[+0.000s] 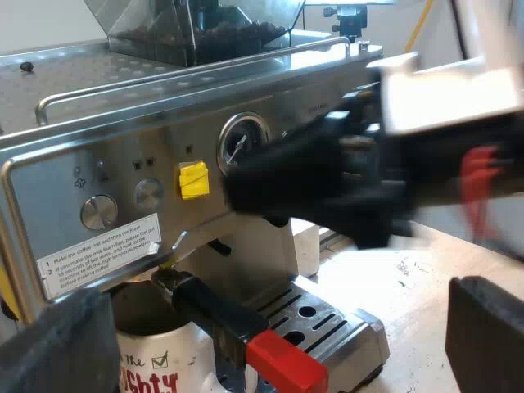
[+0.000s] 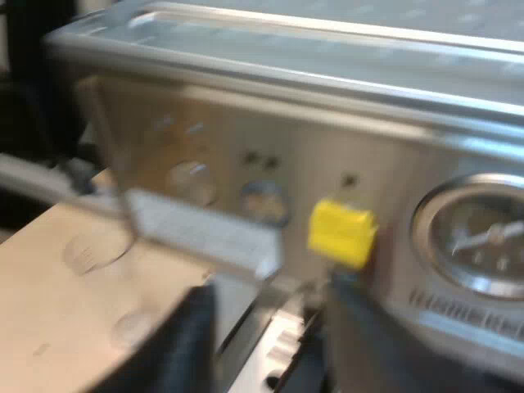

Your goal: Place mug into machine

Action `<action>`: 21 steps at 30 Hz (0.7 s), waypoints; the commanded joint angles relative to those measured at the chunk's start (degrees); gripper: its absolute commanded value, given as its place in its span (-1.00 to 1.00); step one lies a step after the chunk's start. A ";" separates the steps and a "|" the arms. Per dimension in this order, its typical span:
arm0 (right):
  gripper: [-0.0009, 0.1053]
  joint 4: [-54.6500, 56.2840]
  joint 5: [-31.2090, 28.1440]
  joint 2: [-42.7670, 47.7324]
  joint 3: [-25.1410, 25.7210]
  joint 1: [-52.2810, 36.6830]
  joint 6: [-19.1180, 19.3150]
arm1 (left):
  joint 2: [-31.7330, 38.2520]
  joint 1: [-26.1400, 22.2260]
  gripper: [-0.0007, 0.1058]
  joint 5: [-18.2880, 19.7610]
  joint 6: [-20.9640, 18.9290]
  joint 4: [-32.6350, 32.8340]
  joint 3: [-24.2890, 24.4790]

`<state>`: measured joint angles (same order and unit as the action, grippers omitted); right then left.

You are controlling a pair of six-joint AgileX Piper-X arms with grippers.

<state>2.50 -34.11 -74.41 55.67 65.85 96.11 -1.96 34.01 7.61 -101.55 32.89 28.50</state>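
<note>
A white mug [image 1: 155, 364] with red lettering stands on the machine's drip tray [image 1: 344, 327], right under the metal holder. The holder is locked into the espresso machine [image 1: 123, 155], and its dark handle with the red end [image 1: 282, 368] juts out beside the mug. My left gripper [image 1: 274, 327] is open, its fingers [image 1: 57, 344] wide apart on either side of mug and handle, touching neither. My right gripper [image 2: 270, 344] is open and holds nothing, close to the machine's panel below the yellow button [image 2: 342, 233]; its arm [image 1: 319, 184] crosses in front of the pressure gauge [image 1: 241, 139].
A bean hopper [image 1: 196, 24] with beans sits on the machine's top behind a metal rail. The panel carries round knobs [image 1: 98, 211], a white instruction label [image 1: 98, 255] and the gauge [image 2: 483, 237]. A light wooden tabletop [image 1: 417, 278] lies beside the drip tray.
</note>
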 commanded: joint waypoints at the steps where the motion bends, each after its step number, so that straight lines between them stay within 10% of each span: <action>1: 0.29 4.24 0.98 4.97 0.66 2.18 0.15 | 0.33 0.28 0.55 0.34 -0.16 -0.87 1.88; 15: 0.32 29.87 1.09 24.10 5.67 -3.64 3.31 | -17.99 -2.66 0.55 -9.91 -7.55 0.07 20.35; 21: 0.32 39.74 8.95 30.54 7.22 -18.96 2.01 | -26.20 -10.96 0.55 -5.69 -7.53 0.65 26.11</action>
<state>40.04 -27.04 -45.38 62.36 50.87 98.07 -28.39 23.44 1.85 -108.35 33.35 54.25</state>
